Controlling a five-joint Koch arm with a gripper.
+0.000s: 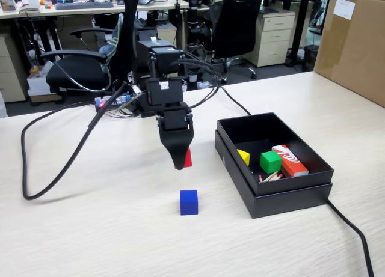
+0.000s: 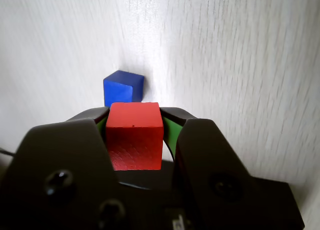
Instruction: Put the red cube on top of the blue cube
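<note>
Now the red cube (image 2: pixel 134 135) is held clamped in the gripper (image 2: pixel 135 121).
Light, rigid and matte, it is gripped on 2 opposite faces, above and short of the blue cube (image 1: pixel 189 202).

An office: swivel chairs (image 1: pixel 78 70), desks (image 1: pixel 90 6) and drawer pedestals (image 1: pixel 274 36) behind.

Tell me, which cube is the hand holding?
The red cube, pinched in the hand. The blue cube sits alone on the table, and the green cube is in the black box.
</note>
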